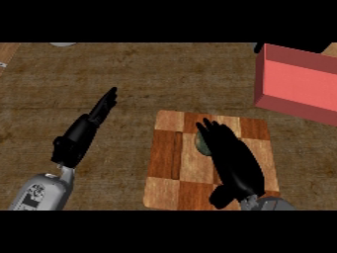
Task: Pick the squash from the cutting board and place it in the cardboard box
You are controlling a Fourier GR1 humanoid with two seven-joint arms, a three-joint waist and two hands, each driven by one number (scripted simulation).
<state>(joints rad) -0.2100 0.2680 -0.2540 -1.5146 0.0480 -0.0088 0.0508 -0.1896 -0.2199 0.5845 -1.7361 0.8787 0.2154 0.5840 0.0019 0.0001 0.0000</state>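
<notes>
You are working the pick step: your right hand (233, 160) is lying over the cutting board (172, 163), palm down, and the squash (200, 142) is showing only as a small dull green sliver at the left edge of that hand, near the far end of the board. The fingers (213, 129) are reaching out fairly straight and close together past the squash, and you cannot tell from this view whether the thumb is touching it or whether the palm is resting on it or hovering above; nothing is curling round it yet, so I am judging the grasp as not made. Your left hand (83, 136) is resting over the bare desk (127, 74) to the left of the board, fingers straight and pressed together, holding nothing. The box (306, 91), reddish in this view, is sitting at the far right, well apart from the squash, its open side facing you and its near corner close to the board's far right corner. The next move, as I am reading it, is calling for you to close the fingers and thumb round the squash, lift it off the board, and then carry it up and to the right into the box's opening, watching the near wall on the way in.
</notes>
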